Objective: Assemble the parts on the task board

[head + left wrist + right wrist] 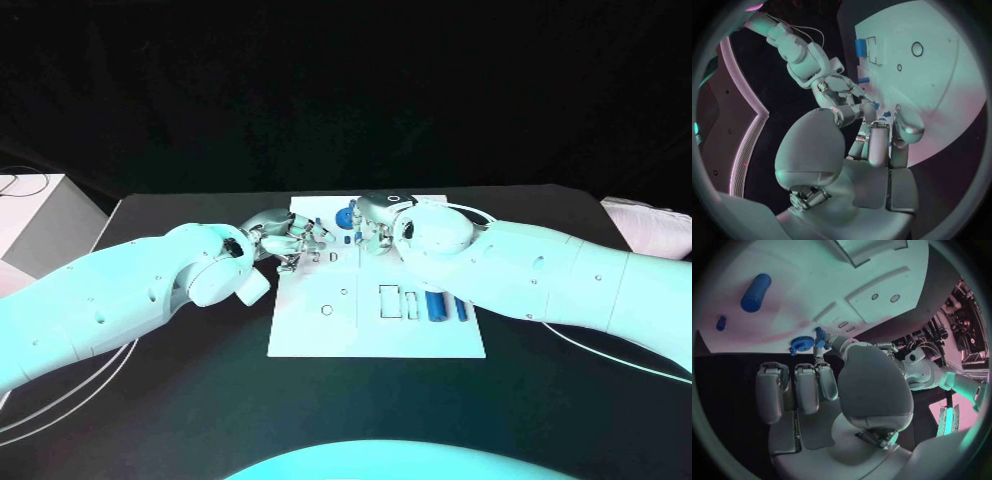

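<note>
As R wrist shows, right hand (826, 385) pinches small blue part (820, 335) | left hand (289, 238) grip unclear (head)

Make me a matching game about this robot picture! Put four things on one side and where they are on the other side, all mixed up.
Things:
1. round blue toothed wheel
2. thick blue cylinder
3. silver left hand
4. white task board

Places:
A. lies on the black table
B. by the fingertips of the silver right hand
C. lies on the board near its edge on the robot's right
D. over the board's left edge

Pairs: 1-B, 2-C, 3-D, 4-A
</note>
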Motion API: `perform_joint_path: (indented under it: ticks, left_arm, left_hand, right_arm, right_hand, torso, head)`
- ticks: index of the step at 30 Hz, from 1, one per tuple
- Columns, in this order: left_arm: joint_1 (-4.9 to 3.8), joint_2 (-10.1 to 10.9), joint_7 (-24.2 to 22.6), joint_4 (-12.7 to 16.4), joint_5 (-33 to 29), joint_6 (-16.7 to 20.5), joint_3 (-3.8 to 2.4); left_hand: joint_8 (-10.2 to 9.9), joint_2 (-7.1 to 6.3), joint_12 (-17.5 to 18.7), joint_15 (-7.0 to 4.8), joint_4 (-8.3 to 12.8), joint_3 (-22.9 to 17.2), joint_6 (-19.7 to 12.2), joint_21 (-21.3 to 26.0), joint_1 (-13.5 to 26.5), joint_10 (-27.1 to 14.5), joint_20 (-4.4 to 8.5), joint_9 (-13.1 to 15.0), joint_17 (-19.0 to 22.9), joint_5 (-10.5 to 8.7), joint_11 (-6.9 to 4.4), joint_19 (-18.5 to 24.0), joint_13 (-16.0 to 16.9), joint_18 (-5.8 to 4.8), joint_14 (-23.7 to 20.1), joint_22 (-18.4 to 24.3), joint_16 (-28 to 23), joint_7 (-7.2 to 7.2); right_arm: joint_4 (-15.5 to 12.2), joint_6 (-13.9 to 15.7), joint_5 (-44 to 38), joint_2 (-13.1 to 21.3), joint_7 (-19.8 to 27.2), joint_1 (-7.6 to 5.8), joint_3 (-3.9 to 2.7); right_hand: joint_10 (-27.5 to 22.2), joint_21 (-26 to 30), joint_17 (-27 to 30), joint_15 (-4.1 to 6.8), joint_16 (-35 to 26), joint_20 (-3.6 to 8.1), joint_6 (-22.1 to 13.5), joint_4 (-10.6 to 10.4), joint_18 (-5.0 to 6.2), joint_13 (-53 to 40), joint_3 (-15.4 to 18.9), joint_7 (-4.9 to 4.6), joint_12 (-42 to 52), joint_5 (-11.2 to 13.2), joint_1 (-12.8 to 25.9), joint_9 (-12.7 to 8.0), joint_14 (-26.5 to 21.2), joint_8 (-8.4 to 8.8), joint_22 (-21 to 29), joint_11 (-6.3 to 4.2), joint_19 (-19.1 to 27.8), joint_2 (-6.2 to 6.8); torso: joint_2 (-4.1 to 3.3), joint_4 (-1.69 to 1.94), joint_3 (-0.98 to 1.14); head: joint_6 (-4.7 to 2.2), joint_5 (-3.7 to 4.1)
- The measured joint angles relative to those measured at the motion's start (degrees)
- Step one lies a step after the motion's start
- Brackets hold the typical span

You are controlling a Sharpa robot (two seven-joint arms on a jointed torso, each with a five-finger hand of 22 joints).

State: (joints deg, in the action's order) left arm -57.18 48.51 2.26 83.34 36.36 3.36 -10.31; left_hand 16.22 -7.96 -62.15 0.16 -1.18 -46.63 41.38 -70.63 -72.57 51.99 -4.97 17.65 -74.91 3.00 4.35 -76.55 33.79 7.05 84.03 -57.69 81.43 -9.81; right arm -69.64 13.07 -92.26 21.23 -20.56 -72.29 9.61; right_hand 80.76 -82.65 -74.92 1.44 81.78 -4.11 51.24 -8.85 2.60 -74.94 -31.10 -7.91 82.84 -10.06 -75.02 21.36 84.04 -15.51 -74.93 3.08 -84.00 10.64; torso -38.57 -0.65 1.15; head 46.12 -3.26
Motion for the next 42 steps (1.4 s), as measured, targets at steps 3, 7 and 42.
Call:
perform_joint_path:
  ticks: [3, 7, 42]
  left_arm:
    - [0.02, 0.22, -2.26, 0.16, -1.64, 0.67, -0.14]
    - [0.03, 0.44, -4.97, 0.27, -3.50, 1.71, -0.47]
    - [0.06, 0.74, -9.04, 0.42, -6.90, 4.25, -0.77]
  left_hand:
    - [1.42, 0.00, -0.10, 0.09, 0.20, 0.52, 1.26, 0.80, 0.00, -0.48, -0.48, 0.40, 0.00, 0.00, 0.48, 0.48, 0.03, 0.00, -0.08, 1.00, -0.52, -0.34]
    - [3.04, 0.52, -0.29, 0.47, 0.31, 1.12, 1.85, 0.80, -0.52, -0.69, -0.69, 1.07, 0.00, 0.00, 0.68, 0.69, 0.03, 0.00, -0.09, 1.04, -0.52, -0.32]
    - [4.62, 0.51, -0.38, 0.47, 0.39, 1.66, 2.05, 0.80, -0.52, -0.69, -0.88, 1.77, 0.00, 0.00, 0.68, 0.48, -0.11, 0.00, -0.09, 0.59, -0.52, -0.52]
  right_arm:
    - [0.80, -0.60, 0.00, -0.39, 0.00, 0.14, 0.16]
    - [1.23, -1.48, 0.00, -0.70, 0.00, 0.26, 0.29]
    - [-0.72, -3.82, -0.03, -0.72, -0.20, 0.34, 0.56]
  right_hand:
    - [0.00, 0.00, 0.00, 0.00, 0.00, 0.00, 0.00, 0.00, 0.00, 0.00, 0.00, 0.00, 0.00, 0.00, 0.00, 0.00, 0.00, 0.00, 0.00, 0.00, 0.00, 0.00]
    - [0.00, 0.00, 0.00, 0.00, 0.00, 0.00, 0.00, 0.00, 0.00, 0.00, 0.00, 0.00, 0.00, 0.00, 0.00, 0.00, 0.00, 0.00, 0.01, 0.00, 0.00, 0.00]
    - [0.00, 0.00, 0.01, 0.00, 0.00, 0.00, 0.00, -0.01, 0.00, 0.02, 0.01, 0.00, 0.00, 0.00, 0.23, 0.00, 0.00, 0.00, -0.02, 0.00, 0.00, 0.23]
  torso:
    - [-0.01, 0.04, 0.03]
    - [-0.01, 0.01, 0.04]
    - [0.09, -0.19, 0.16]
  head:
    - [0.16, -0.14]
    - [0.38, -0.40]
    - [1.10, -1.14]
